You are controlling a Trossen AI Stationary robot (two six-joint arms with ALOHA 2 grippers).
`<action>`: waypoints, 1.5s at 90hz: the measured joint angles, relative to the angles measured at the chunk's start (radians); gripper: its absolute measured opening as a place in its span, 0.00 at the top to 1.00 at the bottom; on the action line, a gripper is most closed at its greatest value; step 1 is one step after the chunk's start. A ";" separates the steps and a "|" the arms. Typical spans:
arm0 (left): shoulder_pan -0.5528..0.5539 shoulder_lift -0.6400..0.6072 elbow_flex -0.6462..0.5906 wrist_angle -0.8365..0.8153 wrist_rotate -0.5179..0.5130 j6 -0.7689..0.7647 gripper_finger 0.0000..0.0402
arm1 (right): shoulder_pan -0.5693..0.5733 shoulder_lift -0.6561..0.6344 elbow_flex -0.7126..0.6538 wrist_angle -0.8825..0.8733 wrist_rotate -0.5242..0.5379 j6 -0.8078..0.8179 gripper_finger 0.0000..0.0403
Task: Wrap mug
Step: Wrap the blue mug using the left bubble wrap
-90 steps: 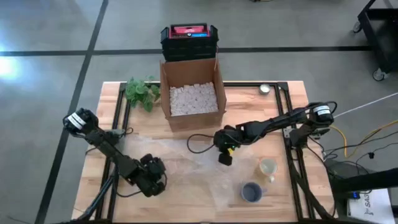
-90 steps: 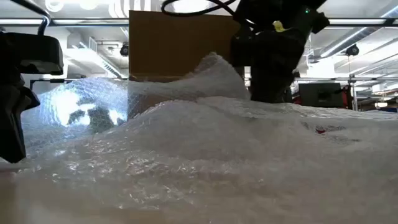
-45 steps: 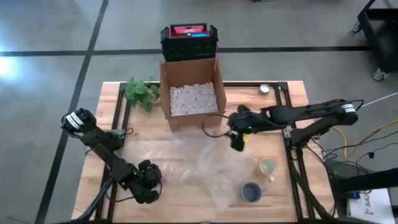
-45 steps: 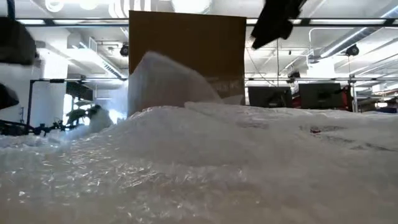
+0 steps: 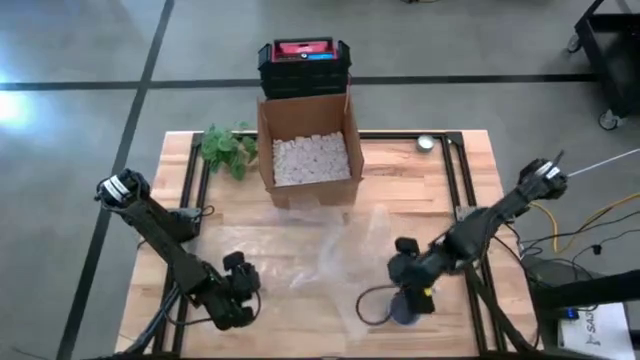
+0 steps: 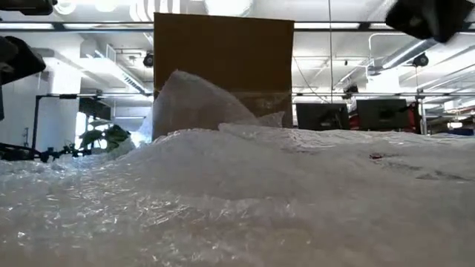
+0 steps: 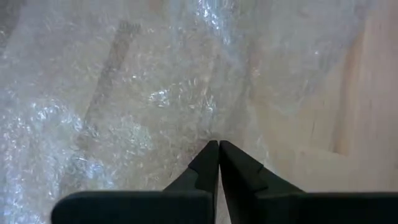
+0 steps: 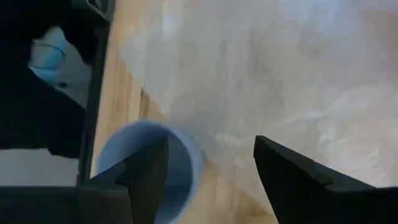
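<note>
Your right gripper (image 5: 411, 296) hangs just above the blue mug (image 8: 152, 168) at the table's (image 5: 420, 190) near right edge — fingers spread apart, grasping nothing. Your left gripper (image 7: 218, 148) is clenched — fingertips pressed together over the bubble wrap (image 5: 330, 255), near its left end.

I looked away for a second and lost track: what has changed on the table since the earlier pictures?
The right tool has swung from the table's middle, near the cardboard box, to the front right, open over the blue mug. The bubble wrap it had been at now lies spread out, released. The left tool stays shut at the wrap's front left edge. Box and plant are unmoved.
</note>
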 joint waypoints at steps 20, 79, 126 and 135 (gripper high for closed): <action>0.000 0.000 0.000 0.004 -0.014 0.000 1.00 | 0.026 0.128 0.023 -0.066 -0.073 0.010 0.50; 0.000 0.000 0.000 0.020 -0.043 0.012 1.00 | -0.002 0.259 0.161 -0.175 -0.195 -0.043 0.96; 0.000 -0.068 0.085 -0.092 -0.052 0.000 1.00 | -0.252 0.363 0.412 0.283 0.258 -0.438 0.99; -0.001 -0.107 0.168 -0.214 -0.052 0.013 1.00 | -0.313 0.423 0.428 0.406 0.258 -0.479 0.99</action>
